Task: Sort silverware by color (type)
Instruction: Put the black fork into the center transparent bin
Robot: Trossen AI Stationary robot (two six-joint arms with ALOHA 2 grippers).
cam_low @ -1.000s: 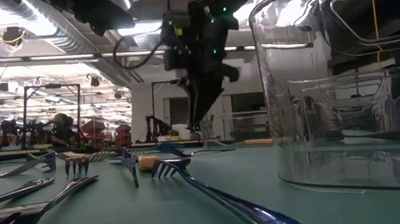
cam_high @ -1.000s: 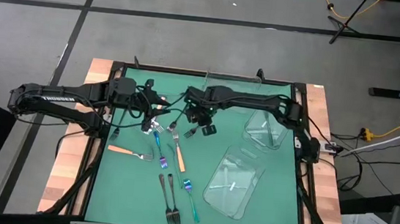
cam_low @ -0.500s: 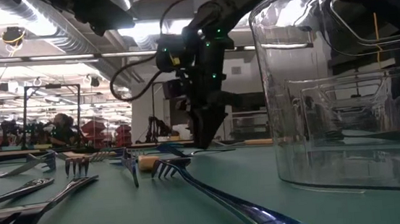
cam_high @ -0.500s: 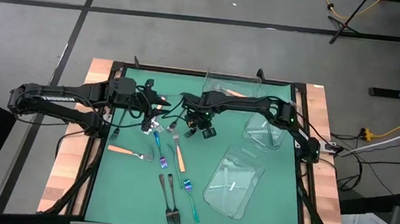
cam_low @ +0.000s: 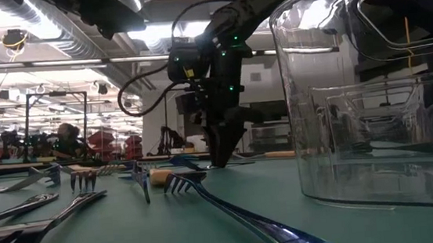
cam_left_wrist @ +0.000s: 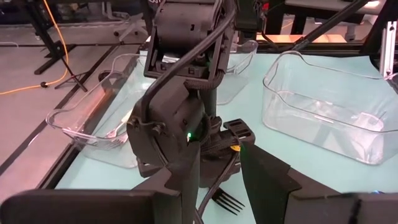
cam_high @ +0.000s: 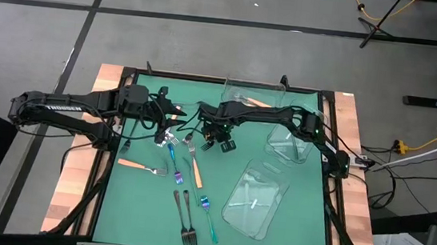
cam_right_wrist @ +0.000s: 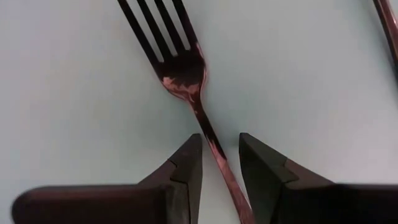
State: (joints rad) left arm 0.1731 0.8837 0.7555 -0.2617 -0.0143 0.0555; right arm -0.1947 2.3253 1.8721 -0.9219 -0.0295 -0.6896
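Left end effector (cam_high: 171, 126): hovers over the left part of the table (cam_high: 130, 202), just left of the fork pile; its two dark fingers (cam_left_wrist: 264, 177) stand spread and hold nothing.
Silverware (cam_high: 185, 180): lies scattered in mid-table, with an orange-handled fork (cam_high: 136, 164) to the left, an iridescent blue fork (cam_high: 173, 163) beside it, and two black forks (cam_high: 187, 219) nearer the near edge.
Right end effector (cam_high: 215, 142): is down at the table in the middle, fingers spread to either side of the neck of a dark fork (cam_right_wrist: 189, 81), not yet pinching it.
Step in hand: the grasp of this dark fork, by my judgement.
Next move: press the fingers together on the thin neck, then lift straight up.
In the way: the neighbouring forks lie close, and the left arm is near.
Clear trays (cam_high: 255, 198): stand to the right, one at the far (cam_high: 289, 141) edge, one under the right arm, one nearer.
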